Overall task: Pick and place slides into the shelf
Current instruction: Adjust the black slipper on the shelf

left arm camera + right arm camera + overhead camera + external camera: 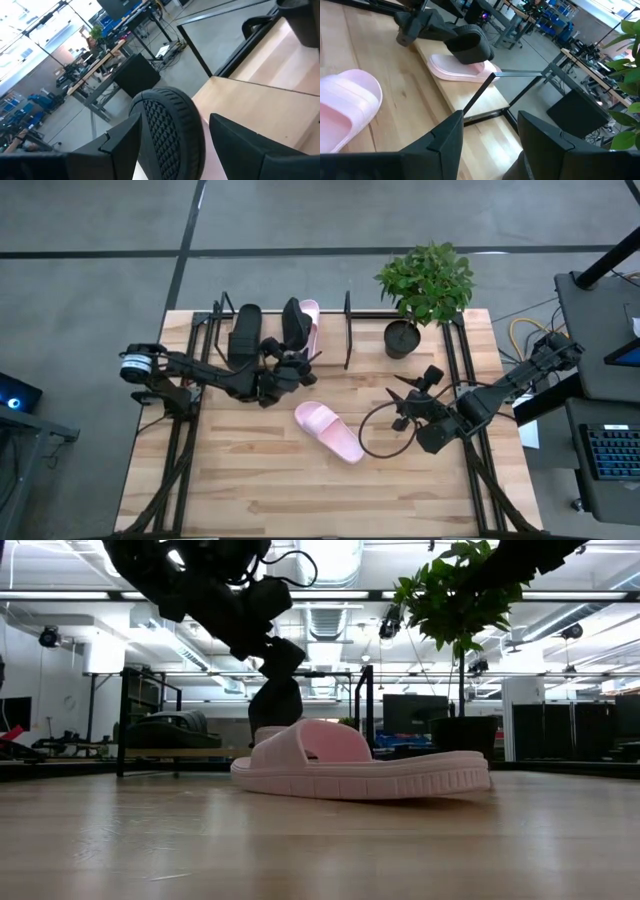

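The left end effector [290,370] grips a black sandal [167,130] by its heel over the shelf [285,330], above a pink one. It looks light, stiff foam. The right end effector [405,410] hangs unclenched beside the shelf, empty.

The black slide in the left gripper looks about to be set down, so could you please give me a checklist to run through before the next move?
1. Left gripper holds the black slide, fingers on both sides: ok.
2. Slide is over the shelf, above the pink slide lying there: ok.
3. A free slot beside that pink slide: cannot tell.
4. Other black slide already sits on the shelf: ok.
5. Second pink slide waits on the table, untouched: ok.
6. Right gripper is open and away from the shelf: ok.
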Controlling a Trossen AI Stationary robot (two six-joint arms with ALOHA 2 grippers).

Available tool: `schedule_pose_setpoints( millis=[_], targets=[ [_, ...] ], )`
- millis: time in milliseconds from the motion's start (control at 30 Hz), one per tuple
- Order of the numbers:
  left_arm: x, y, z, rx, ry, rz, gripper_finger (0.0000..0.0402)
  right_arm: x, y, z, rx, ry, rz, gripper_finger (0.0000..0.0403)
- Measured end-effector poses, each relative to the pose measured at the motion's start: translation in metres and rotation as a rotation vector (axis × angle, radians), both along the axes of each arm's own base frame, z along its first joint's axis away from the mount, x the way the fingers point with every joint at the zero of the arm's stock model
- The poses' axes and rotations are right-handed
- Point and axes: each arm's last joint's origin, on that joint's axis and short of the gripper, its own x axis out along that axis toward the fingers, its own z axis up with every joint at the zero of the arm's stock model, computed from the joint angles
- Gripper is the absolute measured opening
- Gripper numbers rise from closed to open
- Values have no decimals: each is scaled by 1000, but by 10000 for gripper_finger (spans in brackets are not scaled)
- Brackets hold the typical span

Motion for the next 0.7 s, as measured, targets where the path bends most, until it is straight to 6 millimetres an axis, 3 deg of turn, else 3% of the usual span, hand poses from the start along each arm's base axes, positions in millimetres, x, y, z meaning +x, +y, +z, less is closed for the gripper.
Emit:
schedule_pose_setpoints(
  millis=[700],
  targets=[
    [9, 16, -14, 10, 6, 74, 217, 0, 0, 0, 0, 1, 0, 178]
  ],
)
